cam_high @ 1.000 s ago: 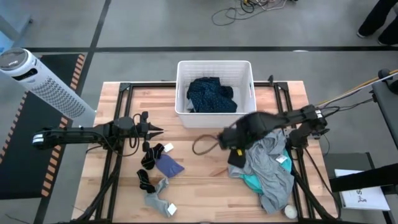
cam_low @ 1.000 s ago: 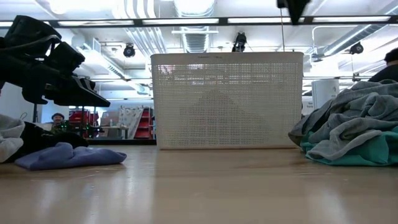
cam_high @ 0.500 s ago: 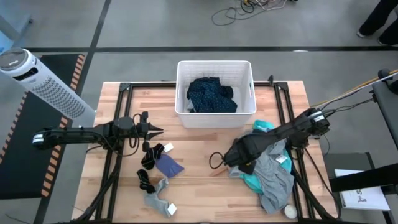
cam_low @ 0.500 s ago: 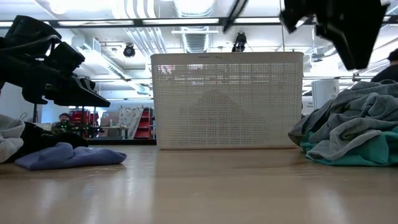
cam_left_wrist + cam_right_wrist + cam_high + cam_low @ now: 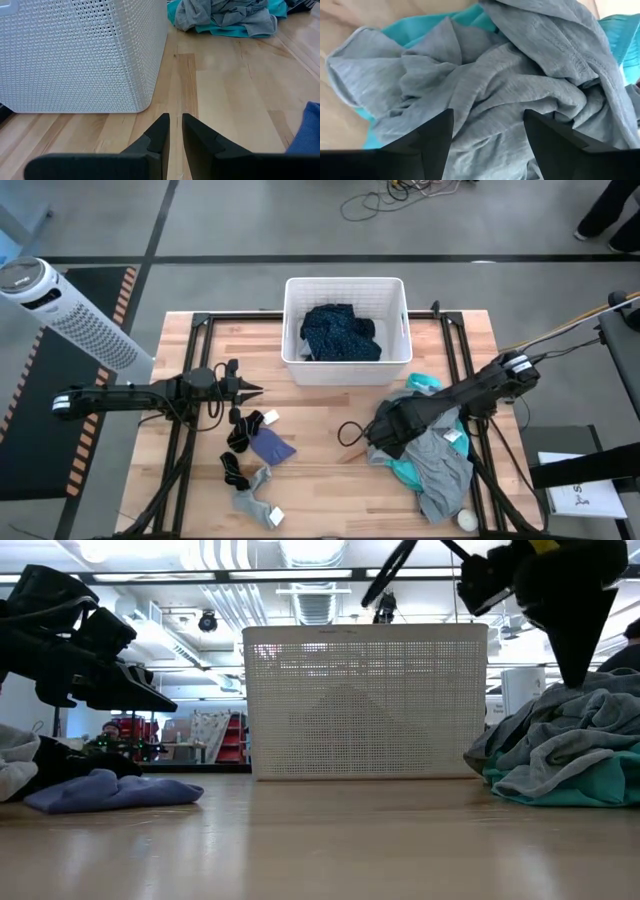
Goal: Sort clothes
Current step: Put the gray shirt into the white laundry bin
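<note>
Landmark: white basket [image 5: 345, 288], at the far middle of the table.
Socks [image 5: 240, 470]: nearest, well in front of the basket toward its left, beside the small blue-purple cloth [image 5: 271, 447]; not yet sorted.
Grey shirt [image 5: 485, 85]: heaped on the teal garment [image 5: 404, 473], in front of the basket to its right.
Right gripper [image 5: 488, 130]: fingers spread wide, poised just above the grey shirt, I'd judge to pinch it next.
Left gripper [image 5: 175, 131]: fingers nearly pressed together, empty, waiting left of the basket.
Navy speckled garment [image 5: 340, 333]: already inside the basket.
</note>
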`<state>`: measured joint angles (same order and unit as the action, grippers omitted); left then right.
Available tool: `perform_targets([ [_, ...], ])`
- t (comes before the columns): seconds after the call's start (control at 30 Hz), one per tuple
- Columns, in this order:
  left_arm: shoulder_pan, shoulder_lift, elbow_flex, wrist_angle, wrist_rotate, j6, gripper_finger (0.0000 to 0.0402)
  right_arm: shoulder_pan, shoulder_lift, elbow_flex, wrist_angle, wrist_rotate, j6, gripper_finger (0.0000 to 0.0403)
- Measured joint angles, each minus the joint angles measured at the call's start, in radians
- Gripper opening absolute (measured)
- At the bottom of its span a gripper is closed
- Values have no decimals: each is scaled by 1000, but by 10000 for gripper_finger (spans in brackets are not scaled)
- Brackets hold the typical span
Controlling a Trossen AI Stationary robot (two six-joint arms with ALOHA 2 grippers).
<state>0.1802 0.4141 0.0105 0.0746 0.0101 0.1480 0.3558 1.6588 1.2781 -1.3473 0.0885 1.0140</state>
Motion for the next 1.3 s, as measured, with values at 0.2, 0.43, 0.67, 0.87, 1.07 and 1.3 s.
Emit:
perform_targets([
  [0.2,0,4,0,0,0,0,38,0,-40,-117,129,6,23,231],
  [0.43,0,4,0,0,0,0,38,0,-54,-219,262,-9,45,246],
  [0.67,0,4,0,0,0,0,38,11,-54,-206,268,1,33,166],
  [0.87,0,4,0,0,0,0,38,42,-54,-112,270,23,-51,14],
  [1.07,0,4,0,0,0,0,38,68,-54,27,257,66,-135,5],
  [1.3,0,4,0,0,0,0,38,81,-54,235,216,172,-227,3],
])
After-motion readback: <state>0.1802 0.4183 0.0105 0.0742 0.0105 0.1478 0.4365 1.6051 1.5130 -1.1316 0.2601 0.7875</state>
